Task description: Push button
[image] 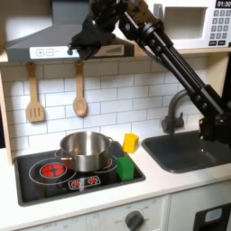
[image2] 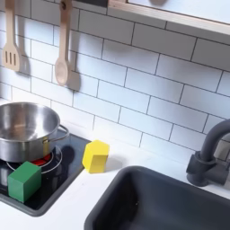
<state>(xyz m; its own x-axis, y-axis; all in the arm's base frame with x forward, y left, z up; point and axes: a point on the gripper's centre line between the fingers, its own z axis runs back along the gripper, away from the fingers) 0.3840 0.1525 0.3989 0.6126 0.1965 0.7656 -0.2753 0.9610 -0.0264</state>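
Nearest, at 6 o'clock in the first exterior view: an oven knob on the cabinet front below the desk.

On the desk, the stove sits at 8 o'clock. It carries a green block at its near right corner and a steel pot behind that. A yellow block stands just beside the stove's far right corner, apart from the pot. The sink is at 4 o'clock, with a dark faucet behind it.

On the tiled wall, a spatula and a spoon hang at 9 to 10 o'clock.

Farthest and highest: the hood at 10 o'clock and the microwave at 1 o'clock. The arm runs from the right edge up and across to the hood.

The gripper is at 11 o'clock, at the middle of the hood's front. It reads as a dark mass, so its opening cannot be told.

The button is taken to be one of the small pale marks on the hood's lower front strip, just to the gripper's 8 o'clock. The marks are too small to confirm, and contact cannot be told.

Handling judgement: a rigid plastic key with short travel, fixed in the panel, so nothing to grasp. It is probably best pressed square on its face with one fingertip. The toy hood may flex, and an off-centre push could slide off.
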